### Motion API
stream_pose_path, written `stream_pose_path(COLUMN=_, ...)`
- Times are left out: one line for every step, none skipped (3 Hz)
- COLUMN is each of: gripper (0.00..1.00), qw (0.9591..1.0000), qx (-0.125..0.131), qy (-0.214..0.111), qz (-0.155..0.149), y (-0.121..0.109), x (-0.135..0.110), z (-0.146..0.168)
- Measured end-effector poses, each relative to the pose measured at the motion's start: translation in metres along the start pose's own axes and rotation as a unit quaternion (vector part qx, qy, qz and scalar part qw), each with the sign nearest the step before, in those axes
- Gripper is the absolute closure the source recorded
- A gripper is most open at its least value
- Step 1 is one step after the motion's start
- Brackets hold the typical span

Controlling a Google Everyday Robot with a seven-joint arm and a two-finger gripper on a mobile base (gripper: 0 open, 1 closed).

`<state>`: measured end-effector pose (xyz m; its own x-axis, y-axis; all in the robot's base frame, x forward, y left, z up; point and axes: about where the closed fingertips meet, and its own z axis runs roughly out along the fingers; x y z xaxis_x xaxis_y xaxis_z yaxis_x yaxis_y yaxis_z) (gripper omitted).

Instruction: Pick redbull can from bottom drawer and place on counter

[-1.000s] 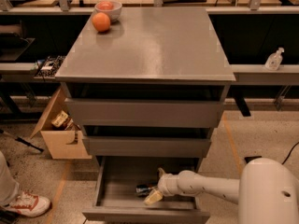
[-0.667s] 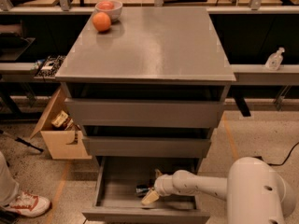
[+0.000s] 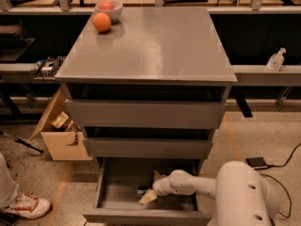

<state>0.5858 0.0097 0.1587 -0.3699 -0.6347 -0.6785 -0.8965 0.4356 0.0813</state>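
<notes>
The bottom drawer [image 3: 107,206] is pulled open below two wider grey drawers. My gripper [image 3: 148,195] reaches into it from the right, low over the drawer floor near the middle. A small dark object [image 3: 142,190] lies right at the gripper's tip, mostly hidden by it; I cannot tell for sure that it is the redbull can. The counter [image 3: 155,46] is the flat grey top of the cabinet.
An orange fruit [image 3: 101,21] and a bowl [image 3: 109,7] sit at the counter's far left corner. An open cardboard box [image 3: 61,133] stands on the floor to the left of the cabinet. A person's shoe [image 3: 23,205] is at the lower left. A bottle [image 3: 275,60] stands on the right shelf.
My arm has shifted left, and the gripper has moved a little further left inside the bottom drawer, closer to the small dark object.
</notes>
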Motion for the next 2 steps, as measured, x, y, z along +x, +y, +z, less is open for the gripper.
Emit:
stream_pose_path(gripper=0.0, qw=1.0, qx=-0.005, qy=0.003, qz=0.006, y=-0.006, x=0.005, z=0.013)
stream_pose_path(gripper=0.17, qw=0.9997, qx=-0.012, qy=0.01, qz=0.018, y=-0.008, x=0.016, z=0.025)
